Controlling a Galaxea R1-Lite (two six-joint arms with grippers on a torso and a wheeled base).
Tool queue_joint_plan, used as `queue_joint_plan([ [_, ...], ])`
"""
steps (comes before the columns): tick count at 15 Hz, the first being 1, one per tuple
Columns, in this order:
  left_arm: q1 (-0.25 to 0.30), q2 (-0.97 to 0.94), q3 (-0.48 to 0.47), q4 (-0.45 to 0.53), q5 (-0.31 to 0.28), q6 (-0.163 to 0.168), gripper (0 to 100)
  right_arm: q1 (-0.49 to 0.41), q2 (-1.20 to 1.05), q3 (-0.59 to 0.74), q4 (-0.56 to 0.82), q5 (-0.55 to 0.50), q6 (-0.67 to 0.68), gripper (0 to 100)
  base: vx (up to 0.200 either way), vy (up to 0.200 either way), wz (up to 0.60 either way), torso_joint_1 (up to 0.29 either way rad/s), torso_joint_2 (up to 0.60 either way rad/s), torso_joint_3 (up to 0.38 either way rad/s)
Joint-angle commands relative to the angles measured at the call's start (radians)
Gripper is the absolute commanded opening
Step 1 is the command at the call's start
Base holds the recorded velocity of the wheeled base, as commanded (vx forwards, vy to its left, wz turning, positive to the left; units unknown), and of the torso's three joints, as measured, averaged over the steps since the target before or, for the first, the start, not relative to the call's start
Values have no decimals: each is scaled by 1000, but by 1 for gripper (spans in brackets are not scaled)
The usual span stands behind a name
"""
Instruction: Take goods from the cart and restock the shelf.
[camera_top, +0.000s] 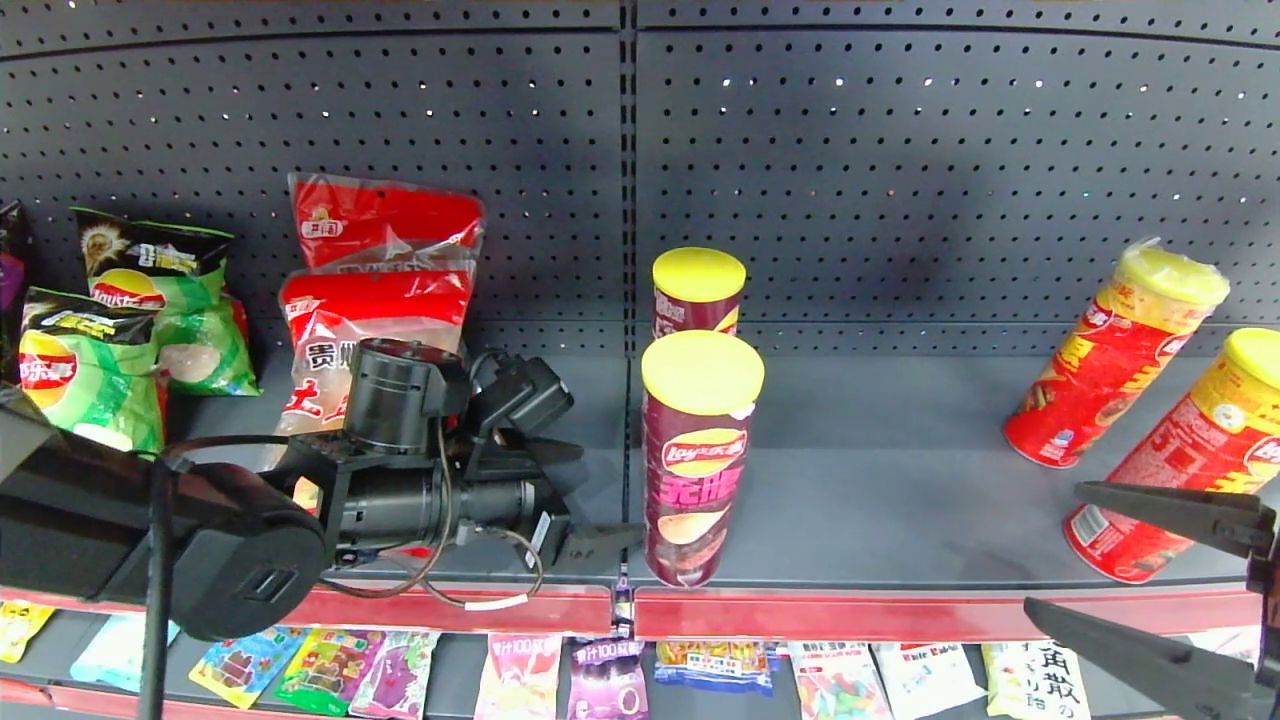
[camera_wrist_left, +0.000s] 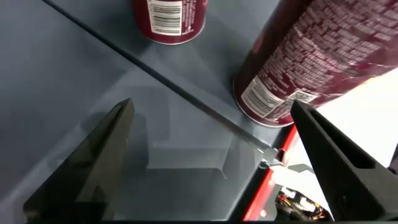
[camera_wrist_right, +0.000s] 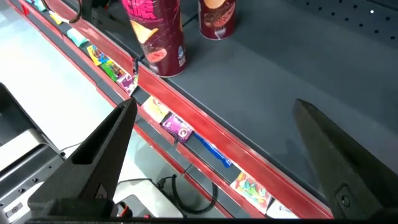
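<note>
Bright light from above is washing the shelf (camera_top: 880, 480) evenly; glare is flashing off the red bags (camera_top: 385, 225), the pegboard (camera_top: 900, 150) is bowing at the edges, and a soft shadow is smudging it.

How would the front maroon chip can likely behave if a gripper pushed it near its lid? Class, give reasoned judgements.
The front maroon can stands upright, tall on a narrow base, so a high push would probably tip it. It stands near the red shelf edge, so it might fall off. Its round wall suggests rolling once down.
</note>
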Motion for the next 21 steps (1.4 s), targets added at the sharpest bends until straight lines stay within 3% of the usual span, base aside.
queue_joint_plan([
  [1,0,10,-6,0,-1,0,100,0,5,-1,0,0,-1,100,0,0,0,0,0,0],
  [7,5,-7,5,-2,1,0,100,0,7,13,0,0,-1,100,0,0,0,0,0,0],
  [9,6,-78,45,-8,33,-7,100,2,-4,36,0,0,-1,100,0,0,0,0,0,0],
  [12,15,-337,217,-2,93,-58,100,0,-107,114,1,-3,-1,100,0,0,0,0,0,0],
  [14,17,-512,342,9,183,-102,100,0,-248,211,4,-8,-4,100,0,0,0,0,0,0],
  [16,17,-704,485,49,314,-147,100,-55,-420,243,141,-91,12,100,0,0,0,0,0,0],
  [17,17,-751,514,61,351,-158,100,-84,-458,237,188,-114,30,100,0,0,0,0,0,0],
  [19,32,-949,559,181,529,-254,100,-201,-599,177,392,-155,81,100,0,0,0,0,0,0],
  [20,55,-1044,546,307,607,-303,100,-261,-634,140,491,-178,81,100,0,0,0,0,0,0],
  [21,72,-1110,540,393,634,-316,100,-308,-639,126,534,-198,81,100,0,0,0,0,0,0],
])
